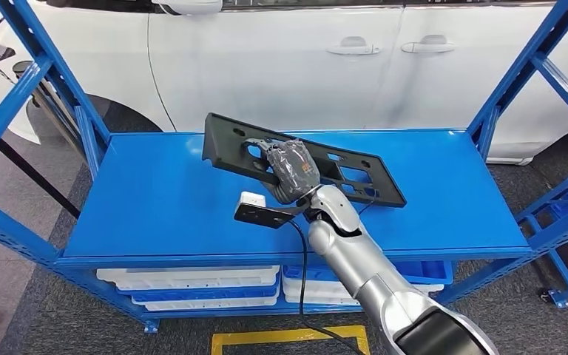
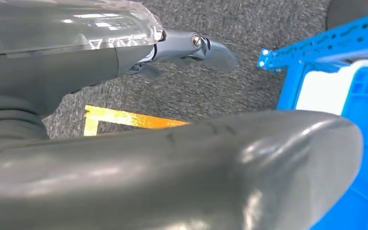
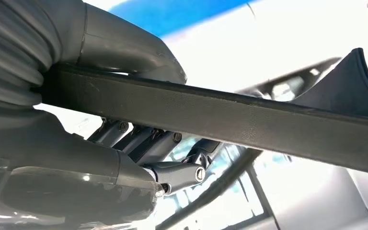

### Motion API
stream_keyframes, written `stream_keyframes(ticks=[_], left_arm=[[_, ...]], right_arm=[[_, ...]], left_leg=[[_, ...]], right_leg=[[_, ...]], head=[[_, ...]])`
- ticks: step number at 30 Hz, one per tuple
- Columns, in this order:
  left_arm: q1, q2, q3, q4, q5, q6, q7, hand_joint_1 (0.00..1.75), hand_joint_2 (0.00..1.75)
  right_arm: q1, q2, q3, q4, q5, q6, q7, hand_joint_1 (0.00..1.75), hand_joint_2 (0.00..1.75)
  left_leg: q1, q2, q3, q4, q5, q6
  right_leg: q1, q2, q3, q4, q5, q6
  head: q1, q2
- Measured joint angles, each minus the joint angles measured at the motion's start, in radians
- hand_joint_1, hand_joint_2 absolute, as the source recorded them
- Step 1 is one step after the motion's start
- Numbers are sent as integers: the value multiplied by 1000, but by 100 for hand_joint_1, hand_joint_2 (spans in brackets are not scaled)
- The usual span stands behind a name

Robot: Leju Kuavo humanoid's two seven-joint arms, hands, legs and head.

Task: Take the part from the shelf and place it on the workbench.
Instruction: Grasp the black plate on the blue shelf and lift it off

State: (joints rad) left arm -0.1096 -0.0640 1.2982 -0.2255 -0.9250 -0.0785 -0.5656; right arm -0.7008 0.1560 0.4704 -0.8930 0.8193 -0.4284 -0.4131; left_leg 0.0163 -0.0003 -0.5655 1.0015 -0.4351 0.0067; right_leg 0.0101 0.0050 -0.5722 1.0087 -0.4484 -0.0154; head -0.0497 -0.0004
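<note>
the long flat black plastic part with cut-out openings [image 1: 340,168] is above the top of the blue metal shelf [image 1: 155,200], its long axis running from the back left toward the front right, left end higher in the head view and the right end tapering near the shelf surface. whether that lower end touches the blue top or hangs just over it is hard to tell. the right hand [image 1: 292,168] is clamped on the part near its middle; in the right wrist view the grey thumb [image 3: 124,48] presses one face of the bar and the dark fingers [image 3: 146,143] curl round the other. the blue top lies bare to the left of the part and along the front edge, with the blue uprights well apart at both ends. behind the shelf stands a white car [image 1: 303,59]. the left hand [image 2: 191,48] hangs over grey carpet [image 2: 220,96] beside a yellow floor marking [image 2: 120,117], fingers loosely extended, holding nothing.
</note>
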Motion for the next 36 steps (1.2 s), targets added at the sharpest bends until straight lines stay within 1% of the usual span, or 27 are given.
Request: stream_keyframes(ticks=[2,4,5,6,8,9,10,11,12,13,14,15,18,20,21,23,24,25,26,27,28,29,30,32,34,35,36], left_arm=[[-4,0,0,0,7,-8,-2,0,0],[-6,2,0,0,18,-18,-5,0,0],[-7,2,0,0,24,-21,-8,0,0],[-7,2,0,0,30,-24,-11,0,0],[-7,2,1,0,42,-32,-21,0,0],[-7,3,2,0,45,-36,-27,0,0],[-8,3,2,0,47,-41,-34,0,0],[-10,3,2,1,47,-46,-40,0,0],[-12,3,2,1,47,-51,-46,0,0],[-16,2,2,1,47,-55,-52,0,0],[-19,2,1,1,47,-57,-55,0,0],[-22,2,1,1,46,-57,-58,0,0],[-26,1,1,1,50,-51,-60,0,0],[-26,1,1,0,58,-46,-61,0,0],[-26,0,1,0,62,-43,-63,0,0],[-25,0,1,0,68,-38,-66,0,0],[-23,1,1,0,71,-35,-68,0,0],[-20,1,2,0,74,-34,-70,0,0],[-18,1,2,0,77,-34,-72,0,0],[-17,0,2,0,79,-33,-74,0,0],[-15,0,2,0,82,-32,-75,0,0],[-14,0,3,0,84,-30,-77,0,0],[-13,0,3,0,88,-27,-78,0,0],[-9,0,4,0,94,-19,-79,0,0],[-3,-1,5,0,100,-11,-79,0,0],[-1,-1,7,1,103,-8,-78,0,0],[1,-2,8,1,107,-4,-77,0,0]], right_arm=[[19,-9,-13,-56,-83,12,-68,175,175],[52,-33,-27,-161,-253,57,-178,175,175],[70,-50,-34,-235,-352,96,-224,175,175],[88,-67,-41,-313,-443,139,-252,175,175],[126,-99,-53,-457,-582,229,-272,175,175],[145,-113,-58,-517,-622,263,-270,175,175],[162,-126,-61,-578,-648,289,-265,175,175],[176,-139,-64,-640,-664,308,-258,175,175],[184,-152,-66,-709,-675,322,-250,175,175],[185,-165,-68,-777,-687,334,-245,175,175],[180,-177,-70,-840,-702,344,-241,175,175],[172,-188,-71,-899,-721,355,-237,175,175],[147,-217,-72,-1024,-785,385,-214,175,175],[123,-231,-72,-1079,-836,404,-193,175,175],[108,-235,-73,-1100,-865,414,-181,175,175],[82,-241,-76,-1130,-920,434,-154,175,175],[74,-242,-78,-1140,-941,442,-141,175,175],[69,-243,-81,-1148,-958,448,-130,175,175],[64,-244,-82,-1153,-973,455,-117,175,175],[58,-245,-84,-1157,-992,463,-104,175,175],[52,-245,-85,-1159,-1016,472,-89,175,175],[46,-245,-86,-1158,-1042,480,-75,175,175],[42,-245,-88,-1155,-1069,488,-63,175,175],[40,-246,-89,-1140,-1113,499,-42,175,175],[40,-247,-91,-1118,-1142,512,-21,175,175],[40,-246,-90,-1105,-1150,518,-12,175,175],[40,-244,-90,-1093,-1156,523,-4,175,175]], left_leg=[[2,1,1,-3,0,-12],[4,1,-3,11,-10,-20],[5,1,-14,41,-32,-23],[6,1,-34,90,-64,-26],[7,0,-89,222,-135,-33],[8,1,-109,268,-150,-37],[8,1,-115,281,-145,-40],[9,1,-102,253,-121,-41],[10,1,-74,191,-84,-41],[10,1,-41,124,-57,-39],[9,0,-17,69,-38,-34],[7,-1,-3,36,-31,-28],[3,-3,-3,23,-30,-9],[6,-1,-1,17,-24,4],[7,0,0,14,-22,9],[6,1,-1,15,-22,13],[6,1,-1,15,-21,14],[6,0,-1,16,-21,15],[6,-1,-1,17,-21,15],[6,-3,0,19,-22,14],[6,-4,0,20,-23,11],[4,-6,-3,23,-24,7],[2,-7,-6,25,-24,1],[-1,-8,-13,26,-21,-11],[1,-8,-17,28,-26,-22],[2,-7,-24,45,-43,-27],[3,-6,-38,81,-73,-30]], right_leg=[[3,0,2,-13,4,-5],[-2,-1,8,-25,15,-9],[-5,-2,11,-31,20,-12],[-7,-3,13,-34,23,-13],[-7,-3,11,-33,24,-16],[-8,-3,8,-31,24,-16],[-8,-2,5,-28,23,-14],[-9,-2,1,-22,21,-11],[-11,-2,-3,-14,17,-7],[-12,-3,-8,-6,13,-3],[-11,-3,-14,3,9,2],[-10,-4,-19,9,7,7],[-9,-4,-26,14,6,21],[-12,-4,-39,43,-16,30],[-13,-3,-59,85,-41,34],[-16,-4,-122,217,-102,38],[-17,-4,-150,273,-120,40],[-19,-4,-164,298,-119,41],[-21,-4,-159,284,-100,41],[-23,-4,-134,231,-65,40],[-24,-4,-102,159,-30,38],[-23,-3,-72,95,-4,36],[-22,-3,-53,50,11,32],[-18,0,-49,28,15,25],[-19,-1,-54,24,22,13],[-21,-3,-56,20,27,5],[-22,-5,-58,17,32,-2]], head=[[0,0],[0,0],[0,0],[0,0],[0,0],[0,0],[0,0],[0,0],[0,0],[0,0],[0,0],[0,0],[0,0],[0,0],[0,0],[0,0],[0,0],[0,0],[0,0],[0,0],[0,0],[0,0],[0,0],[0,0],[0,0],[0,0],[0,0]])
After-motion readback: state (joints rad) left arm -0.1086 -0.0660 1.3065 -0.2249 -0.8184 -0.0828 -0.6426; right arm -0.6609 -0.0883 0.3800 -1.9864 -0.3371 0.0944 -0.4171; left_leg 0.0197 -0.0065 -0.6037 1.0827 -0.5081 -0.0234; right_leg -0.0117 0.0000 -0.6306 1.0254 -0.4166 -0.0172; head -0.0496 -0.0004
